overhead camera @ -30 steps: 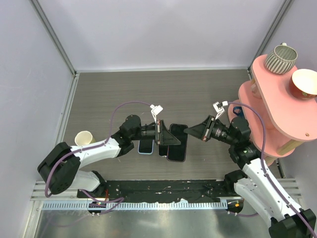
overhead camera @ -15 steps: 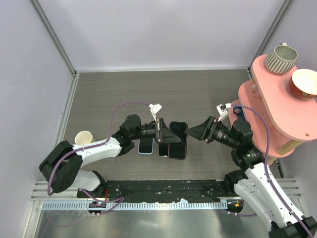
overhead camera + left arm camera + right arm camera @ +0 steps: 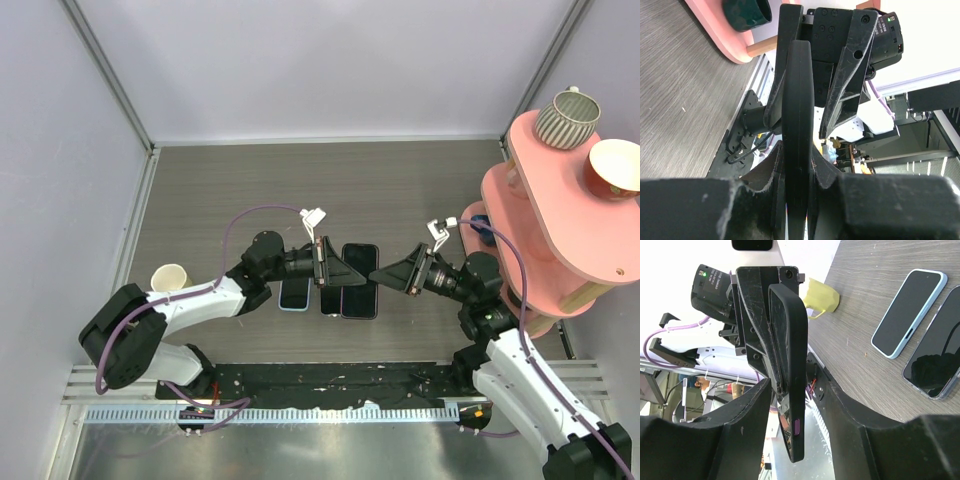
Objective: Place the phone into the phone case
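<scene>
My left gripper [image 3: 340, 272] is shut on the black phone [image 3: 797, 100] and holds it flat above the table. In the top view its fingers cover only a small part of the phone. The right wrist view shows the phone [image 3: 790, 365] as a dark slab with a small purple button on its edge. My right gripper [image 3: 378, 273] faces the left one. Its jaws are open and straddle the phone's free end [image 3: 792, 390], with a gap on each side. I cannot make out the clear phone case in any view.
A light-blue-rimmed phone [image 3: 293, 294] [image 3: 908, 312] and a black phone with a grey rim [image 3: 360, 282] lie screen-up under the grippers. A pale yellow mug stands at the left. A pink tiered stand [image 3: 560, 200] with cups is at the right.
My right gripper has dipped slightly toward the near edge, its wrist swinging out and back. The left gripper stays put with the phone.
</scene>
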{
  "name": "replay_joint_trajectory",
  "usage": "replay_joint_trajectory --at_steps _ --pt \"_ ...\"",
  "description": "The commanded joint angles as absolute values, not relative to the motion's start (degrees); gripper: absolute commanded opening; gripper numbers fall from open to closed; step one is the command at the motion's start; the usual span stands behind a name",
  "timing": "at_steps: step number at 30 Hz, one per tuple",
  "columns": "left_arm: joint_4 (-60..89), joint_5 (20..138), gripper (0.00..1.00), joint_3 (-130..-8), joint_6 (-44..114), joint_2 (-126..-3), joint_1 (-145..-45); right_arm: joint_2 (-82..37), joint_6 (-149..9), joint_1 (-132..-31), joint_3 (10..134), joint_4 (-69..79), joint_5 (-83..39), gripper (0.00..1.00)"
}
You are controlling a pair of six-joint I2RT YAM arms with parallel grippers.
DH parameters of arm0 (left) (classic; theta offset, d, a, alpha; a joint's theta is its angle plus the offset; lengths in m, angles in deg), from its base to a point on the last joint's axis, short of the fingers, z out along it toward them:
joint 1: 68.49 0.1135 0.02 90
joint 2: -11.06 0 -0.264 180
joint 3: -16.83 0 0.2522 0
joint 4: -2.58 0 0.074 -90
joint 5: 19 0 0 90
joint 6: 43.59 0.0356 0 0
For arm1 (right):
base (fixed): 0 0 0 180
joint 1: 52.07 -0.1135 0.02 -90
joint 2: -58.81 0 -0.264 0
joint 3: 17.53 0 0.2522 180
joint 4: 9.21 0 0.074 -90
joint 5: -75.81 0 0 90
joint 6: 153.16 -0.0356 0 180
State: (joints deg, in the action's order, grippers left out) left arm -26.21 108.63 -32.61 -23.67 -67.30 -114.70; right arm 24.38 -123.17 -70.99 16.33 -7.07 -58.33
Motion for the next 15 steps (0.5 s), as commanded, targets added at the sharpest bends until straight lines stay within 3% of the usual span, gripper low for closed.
replay_joint_trajectory --at_steps 1,3,4,7,15 --pt "-30.68 107.83 0.0 -35.07 -24.25 -65.57 -114.63 24.18 -124.94 -70.97 15.83 -14.7 -61.13 0.49" --pt "-30.68 107.65 0.0 -34.98 -24.17 -65.75 -114.54 23.92 -125.03 -70.97 15.66 -15.57 -61.3 0.36" --pt "-30.6 107.48 0.0 -34.9 -23.99 -65.84 -114.54 23.75 -125.38 -70.97 15.57 -15.84 -61.39 0.21" --pt "-24.91 105.99 0.0 -35.51 -20.4 -65.23 -114.63 24.09 -125.47 -70.97 16.09 -15.85 -61.04 0.05" --pt "-15.48 104.05 0.0 -37.79 -15.55 -65.31 -115.59 21.64 -118.34 -70.97 20.49 -8.35 -59.19 0.01"
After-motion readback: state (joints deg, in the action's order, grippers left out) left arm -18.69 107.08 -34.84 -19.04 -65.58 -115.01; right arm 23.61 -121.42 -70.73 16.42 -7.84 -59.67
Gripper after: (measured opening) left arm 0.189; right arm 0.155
